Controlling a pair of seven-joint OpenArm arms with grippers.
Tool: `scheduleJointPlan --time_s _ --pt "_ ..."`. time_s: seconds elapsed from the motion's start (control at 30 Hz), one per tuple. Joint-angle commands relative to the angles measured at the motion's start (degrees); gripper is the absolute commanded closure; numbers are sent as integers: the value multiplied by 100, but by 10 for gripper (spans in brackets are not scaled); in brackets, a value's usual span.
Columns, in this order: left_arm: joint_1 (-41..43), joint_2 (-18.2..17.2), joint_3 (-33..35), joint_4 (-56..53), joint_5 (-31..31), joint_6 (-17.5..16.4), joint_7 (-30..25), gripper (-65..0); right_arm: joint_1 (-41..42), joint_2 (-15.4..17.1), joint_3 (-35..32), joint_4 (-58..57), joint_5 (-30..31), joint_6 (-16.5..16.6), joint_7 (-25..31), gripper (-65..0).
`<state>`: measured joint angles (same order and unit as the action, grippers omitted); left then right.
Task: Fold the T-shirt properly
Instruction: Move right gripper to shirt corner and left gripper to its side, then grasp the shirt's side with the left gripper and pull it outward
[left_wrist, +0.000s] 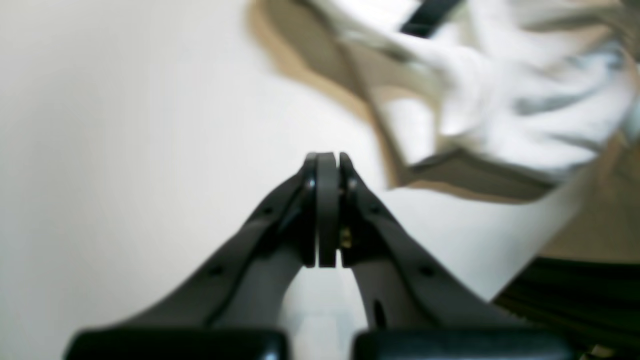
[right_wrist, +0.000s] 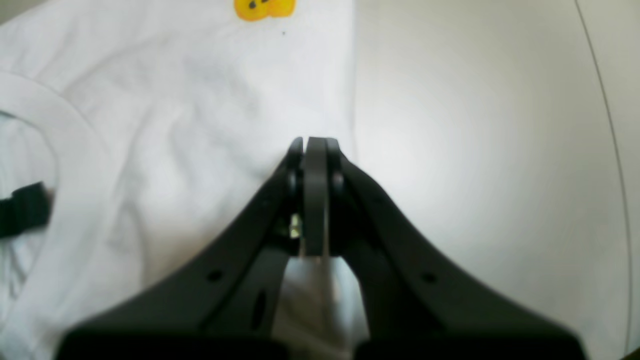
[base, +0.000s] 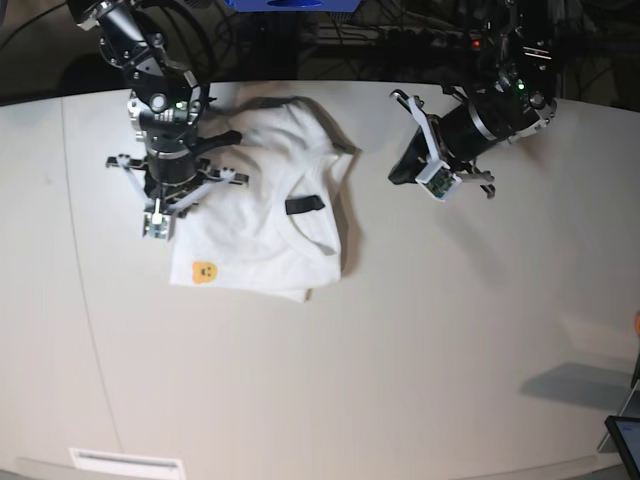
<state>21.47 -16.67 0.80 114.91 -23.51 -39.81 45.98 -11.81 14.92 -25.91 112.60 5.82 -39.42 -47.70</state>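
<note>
The T-shirt (base: 262, 215) lies loosely folded on the white table (base: 450, 330), plain side up, with a small orange patch (base: 205, 271) near its front left corner and a black neck label (base: 305, 205). My right gripper (right_wrist: 315, 142) is shut and hovers at the shirt's (right_wrist: 175, 130) straight side edge, with the patch (right_wrist: 264, 8) beyond it; no cloth shows between its fingers. It appears in the base view (base: 172, 207) at the shirt's left edge. My left gripper (left_wrist: 327, 157) is shut and empty over bare table, with the crumpled shirt (left_wrist: 500, 100) ahead to its right, blurred. In the base view it (base: 402, 170) is right of the shirt.
The table's back edge (base: 300, 85) borders a dark area with cables. A thin seam line (base: 85, 280) runs down the table's left side. A white strip (base: 127, 463) lies at the front left, and a dark device corner (base: 625, 435) shows at the bottom right.
</note>
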Motion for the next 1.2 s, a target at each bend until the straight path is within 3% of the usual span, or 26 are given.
scheduleJointPlan --time_s 0.0,0.17,0.47,0.77,0.93,1.17 --pt "46 -43 -5 109 149 -19 -92 0 43 69 187 68 -139 -58 115 -3" --pt "477 -43 21 109 931 -19 -92 0 -19 104 776 59 -139 -58 -324 -3" --pt "697 -52 232 74 984 -19 -75 0 -353 51 952 33 -147 -58 -351 -3" --pt "81 -26 1322 -173 1028 -19 -66 0 -907 -116 916 -2 -139 -58 -315 -3" --pt "-279 -26 1322 -568 1028 -19 -66 0 -1100 -292 881 -2 -139 -58 -307 -3" --pt "-1088 133 1366 -1377 984 -19 -66 0 -1161 -353 178 6 -139 -58 -307 -3"
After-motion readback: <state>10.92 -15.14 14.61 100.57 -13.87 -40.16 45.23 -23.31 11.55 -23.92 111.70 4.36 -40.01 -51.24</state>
